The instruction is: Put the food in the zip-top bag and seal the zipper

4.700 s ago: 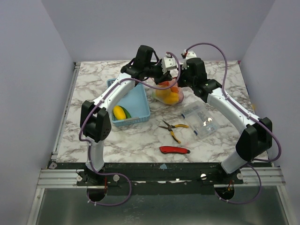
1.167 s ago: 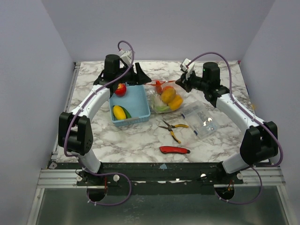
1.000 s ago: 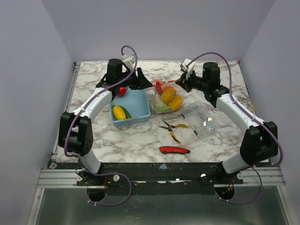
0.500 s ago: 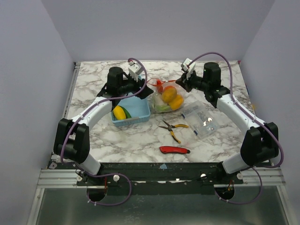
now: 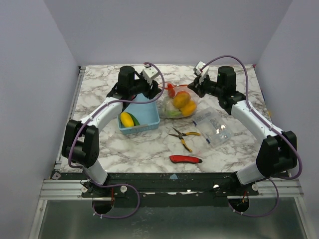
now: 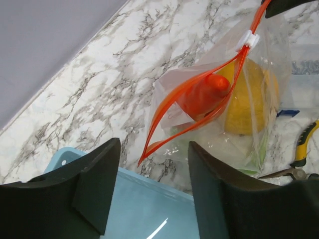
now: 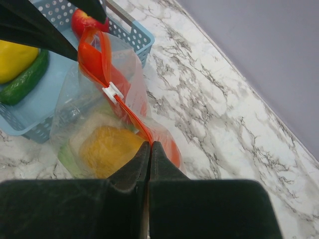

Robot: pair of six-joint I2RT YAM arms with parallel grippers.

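Observation:
The zip-top bag [image 5: 177, 105] lies right of the basket with its mouth gaping. Orange and yellow food [image 5: 182, 102] shows inside it, and a red piece [image 6: 204, 93] sits in the mouth. My right gripper [image 7: 150, 144] is shut on the right end of the zipper [image 7: 132, 117], beside the white slider [image 7: 112, 91]. My left gripper [image 6: 153, 149] hangs open and empty over the basket's far rim, just short of the zipper's left end [image 6: 149, 152]. More food lies in the basket: a yellow piece [image 5: 127, 119], a green cucumber [image 7: 25, 82] and a red apple [image 7: 82, 22].
The light blue basket [image 5: 140, 128] stands left of the bag. Yellow-handled pliers [image 5: 183, 137], a red utility knife [image 5: 185, 159] and a flat clear packet [image 5: 213, 127] lie in front of the bag, towards the right.
My left arm swung left from the bag's mouth to the basket's far rim. The red apple still lies in the basket. The right gripper kept its pinch.

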